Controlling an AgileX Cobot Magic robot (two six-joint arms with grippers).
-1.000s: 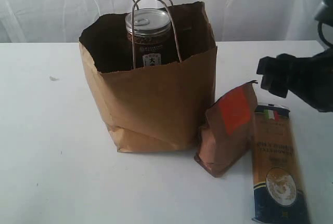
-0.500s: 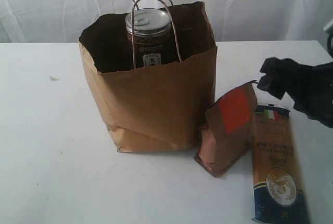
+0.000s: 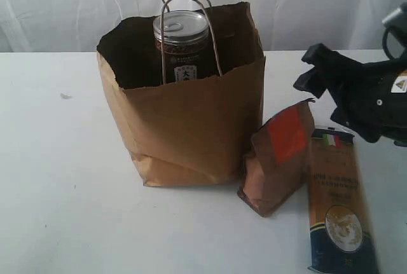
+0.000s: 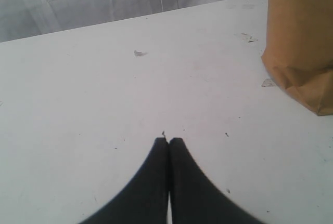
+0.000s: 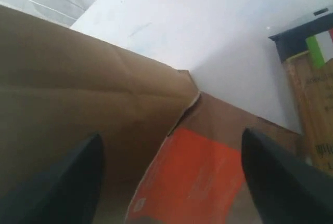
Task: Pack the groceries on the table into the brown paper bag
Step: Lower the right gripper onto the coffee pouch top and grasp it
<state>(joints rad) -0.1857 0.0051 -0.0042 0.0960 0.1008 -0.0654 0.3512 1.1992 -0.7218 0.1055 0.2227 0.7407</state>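
— Spotting the right pincer (image 3: 306,67) where?
— Hanging in the air to the right of the brown paper bag (image 3: 191,121), reaching in from farther right, tips pointing toward the bag's side. Standing wide apart, clamping nothing, hovering above the top of the brown-orange pouch (image 3: 280,159).
— Placing the pouch how?
— Standing upright on the desk (image 3: 63,191), just beside the bag's right side. Also seeing the long brown-blue spaghetti pack (image 3: 337,204) lying flat beyond it, farther from the bag, and the dark pull-tab can (image 3: 182,45) sitting inside the bag.
— And finding the left pincer (image 4: 169,143)?
— Pressing its tips together, gripping nothing, hovering low over bare desk, apart from the bag's bottom corner.
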